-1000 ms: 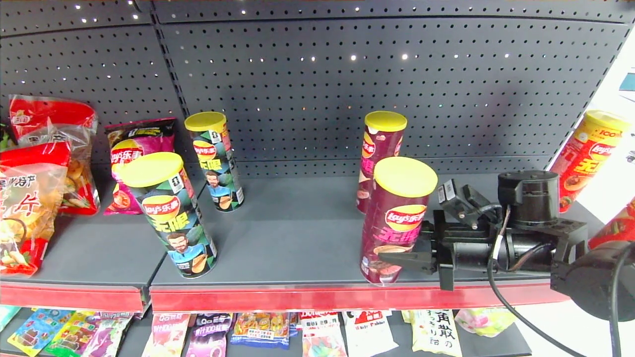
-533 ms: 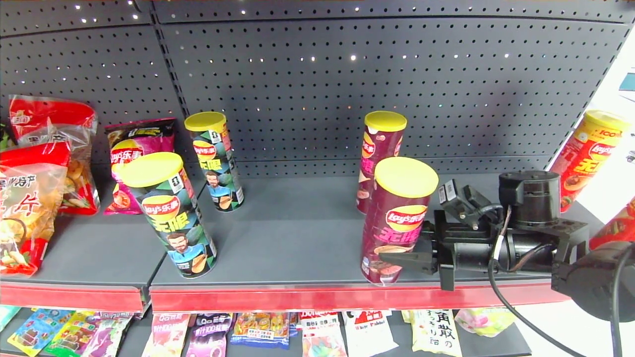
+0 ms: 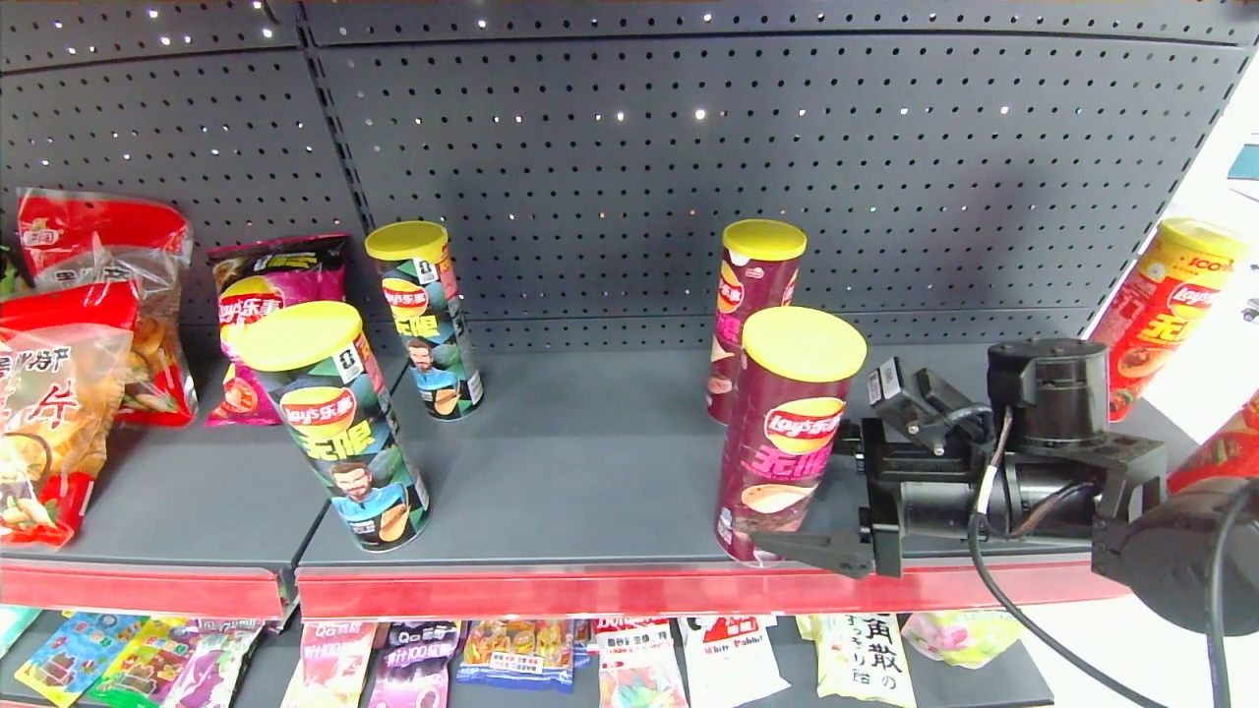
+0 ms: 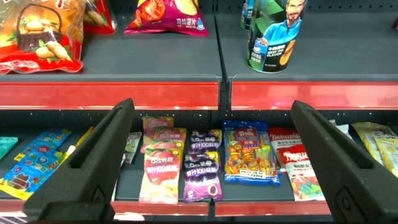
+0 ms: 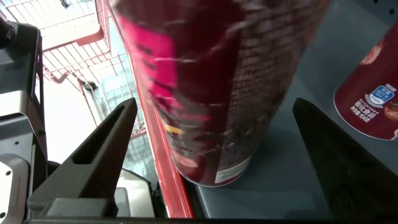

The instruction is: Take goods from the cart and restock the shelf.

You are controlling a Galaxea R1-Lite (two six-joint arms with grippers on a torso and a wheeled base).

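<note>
**Purple can on the shelf, claw spread around it**

The purple can [image 3: 792,433] stands upright on the shelf [image 3: 590,472], close to the front edge on the right half, directly in front of a matching can [image 3: 755,295] that sits nearer the back wall. The right claw [image 5: 214,106] is level with its lower half, jaws spread wide on either side. From the wrist view there is a gap on both sides, so it is not gripping the can. The can's base appears to rest flat on the shelf.

The left claw [image 4: 212,106] is also spread and holds nothing. It hangs low in front of the shelf's red front edge, facing the packets [image 4: 205,168] on the shelf below.

Two green cans [image 3: 339,433] stand on the left half — one by the front edge, one further back — and bags [image 3: 59,393] fill the left end.

This item looks delivered. What remains is to draw the right arm straight back without clipping the can, then return to the cart [image 5: 68,37] for more. How much stock is left there cannot be told.
</note>
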